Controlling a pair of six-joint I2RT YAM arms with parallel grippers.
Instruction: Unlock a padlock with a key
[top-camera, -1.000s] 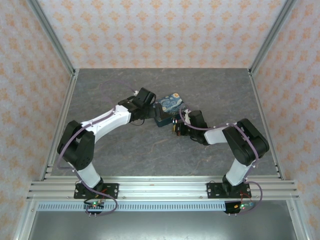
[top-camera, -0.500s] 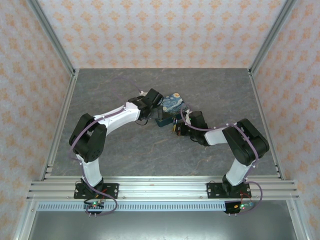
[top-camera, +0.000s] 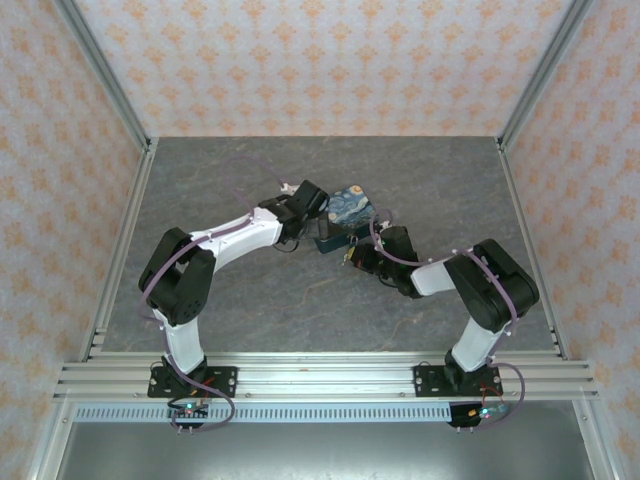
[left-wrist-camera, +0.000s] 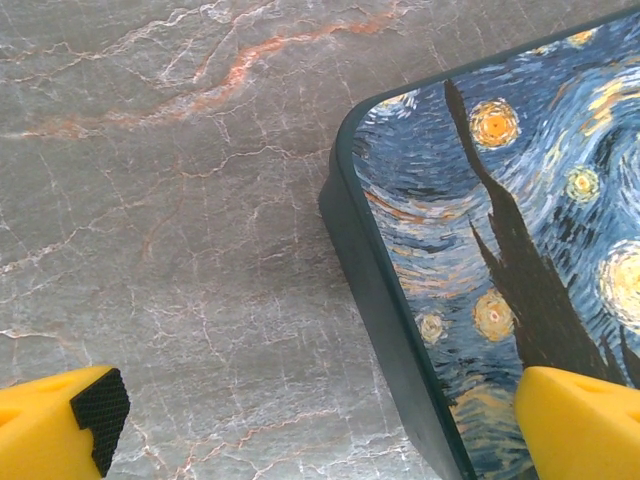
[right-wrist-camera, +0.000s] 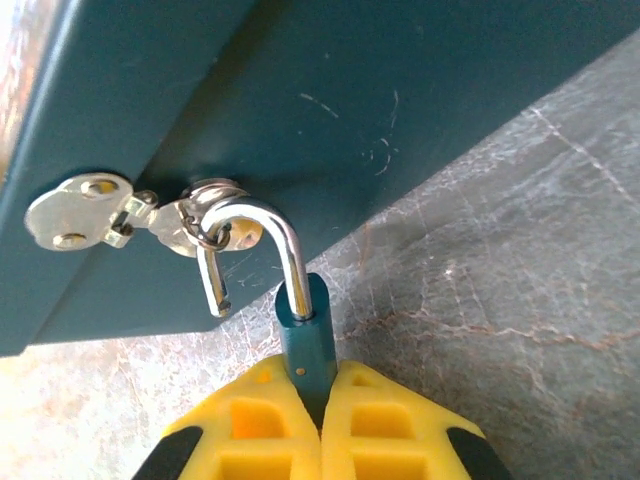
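With my right claw pinching the padlock and left claw spread, I fear the shackle may snag the hasp.

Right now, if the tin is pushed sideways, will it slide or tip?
Likely slides: the tin sits low and flat on the smooth table. It may resist, since the padlock, held in the shut right gripper, seems hooked through its hasp.

The top camera looks down from behind; both wrist cameras sit close to the tin.
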